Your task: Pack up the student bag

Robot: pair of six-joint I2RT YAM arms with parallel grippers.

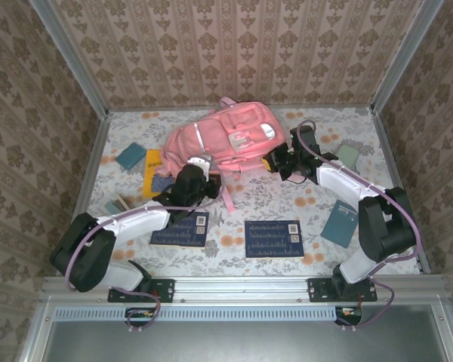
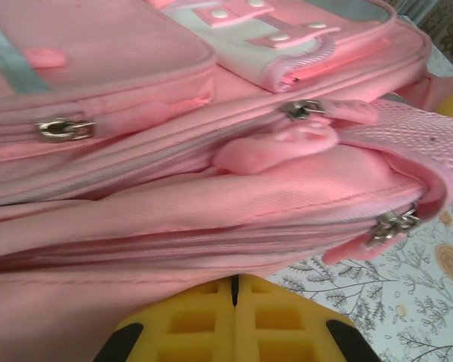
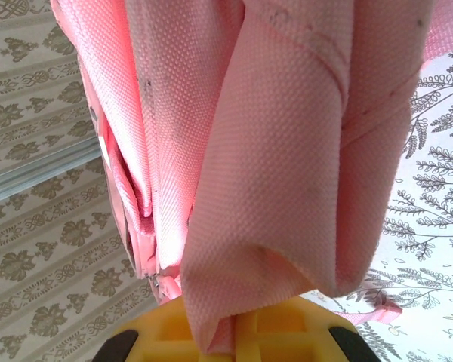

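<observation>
The student bag [image 1: 219,139], a large pink backpack, lies on the flowered table at the back centre. My left gripper [image 1: 195,175] is at the bag's near left edge. In the left wrist view its yellow fingers [image 2: 204,324] are shut, and their tips [image 2: 235,280] touch the underside of a fold of the bag [image 2: 211,204], below the zip pulls [image 2: 60,128]. I cannot see any fabric between them. My right gripper [image 1: 278,160] is at the bag's right side. It [image 3: 238,332] is shut on a hanging fold of the pink fabric [image 3: 272,151].
Two dark blue books [image 1: 180,232] [image 1: 272,239] lie near the front. A teal book [image 1: 340,224] lies front right and another [image 1: 131,156] at the left, beside a yellow item [image 1: 152,172]. A pale green item [image 1: 349,156] lies at the right. Patterned walls enclose the table.
</observation>
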